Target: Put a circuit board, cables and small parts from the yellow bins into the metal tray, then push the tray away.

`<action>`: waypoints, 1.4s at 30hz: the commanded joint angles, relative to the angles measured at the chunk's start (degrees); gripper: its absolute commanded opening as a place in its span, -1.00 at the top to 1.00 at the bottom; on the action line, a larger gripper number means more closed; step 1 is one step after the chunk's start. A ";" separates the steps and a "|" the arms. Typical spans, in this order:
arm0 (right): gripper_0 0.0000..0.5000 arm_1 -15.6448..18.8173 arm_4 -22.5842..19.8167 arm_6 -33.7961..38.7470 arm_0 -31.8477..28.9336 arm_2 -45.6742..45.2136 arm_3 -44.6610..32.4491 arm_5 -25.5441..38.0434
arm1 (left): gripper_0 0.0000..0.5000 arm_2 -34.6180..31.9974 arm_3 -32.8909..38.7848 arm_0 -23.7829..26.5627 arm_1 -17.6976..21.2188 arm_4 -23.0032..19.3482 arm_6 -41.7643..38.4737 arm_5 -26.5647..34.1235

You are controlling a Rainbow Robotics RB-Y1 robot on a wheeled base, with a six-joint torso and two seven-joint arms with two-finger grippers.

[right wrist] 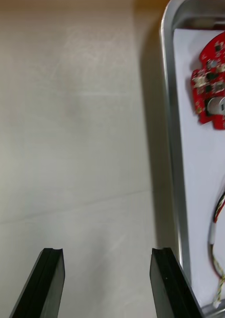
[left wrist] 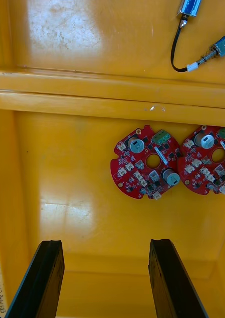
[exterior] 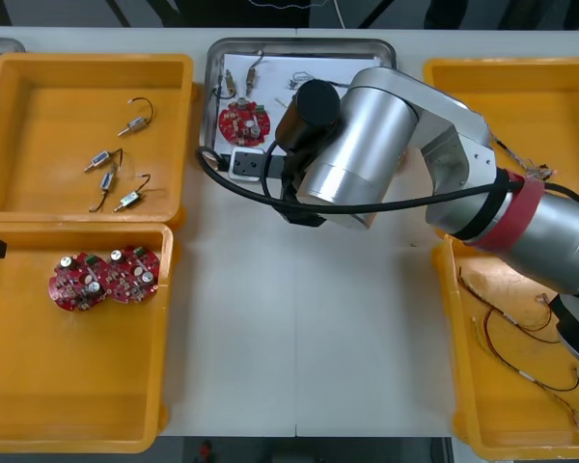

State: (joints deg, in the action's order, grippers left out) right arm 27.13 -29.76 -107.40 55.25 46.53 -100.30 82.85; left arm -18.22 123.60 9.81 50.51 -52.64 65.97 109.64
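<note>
Front view: metal tray (exterior: 299, 41), 12 o'clock, holds circuit board (exterior: 243, 122), cable (right wrist: 220, 198), small metal part (exterior: 254, 72); push remains. Beside it, right jaws released; left jaws released at 9 o'clock.

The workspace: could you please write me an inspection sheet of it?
Surface: light table, bare between bins.
Job's things: metal tray holds one circuit board; two circuit boards in near left yellow bin; small metal parts in far left yellow bin.
Clutter: nothing seen.
Grippers: left gripper left of the boards, jaws open; right gripper beside the tray's rim, jaws open.
Cables: red and yellow cables in near right yellow bin.
Surroundings: dark legs and a thin white cable beyond the table's far edge; another tray at far left.
</note>
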 commanded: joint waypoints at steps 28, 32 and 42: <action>-1.00 4.60 -1.00 3.77 -32.05 -43.98 -35.40 27.15 | -1.00 -1.64 1.47 -0.93 2.58 0.26 6.81 0.36; -1.00 4.60 -4.26 4.65 -35.03 -51.81 -35.66 27.15 | -1.00 -1.64 1.47 -0.93 2.58 0.26 6.81 0.36; -1.00 5.31 -5.05 8.26 -43.21 -64.11 -35.66 27.15 | -1.00 -1.64 1.47 -0.93 2.58 0.26 6.81 0.36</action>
State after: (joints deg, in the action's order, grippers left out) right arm 30.53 -34.37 -102.90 14.84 -14.34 -134.01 109.83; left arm -18.22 123.67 9.80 50.53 -52.64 65.97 109.64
